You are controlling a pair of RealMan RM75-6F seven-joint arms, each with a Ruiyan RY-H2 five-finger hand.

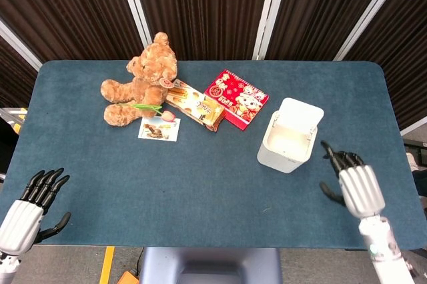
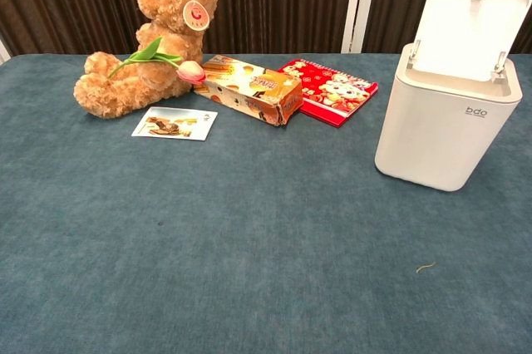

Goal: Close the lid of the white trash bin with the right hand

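Note:
The white trash bin (image 1: 285,145) (image 2: 446,125) stands on the right half of the table. Its lid (image 1: 301,114) (image 2: 471,31) is swung up and back, leaving the inside open. My right hand (image 1: 355,184) hovers to the right of the bin, a short gap from its side, fingers spread and holding nothing. My left hand (image 1: 30,207) is at the table's front left corner, fingers apart and empty. Neither hand appears in the chest view.
A brown teddy bear (image 1: 139,81) sits at the back left with a tulip (image 1: 152,110) and a photo card (image 1: 159,129) in front of it. A snack box (image 1: 195,105) and a red calendar (image 1: 236,98) lie left of the bin.

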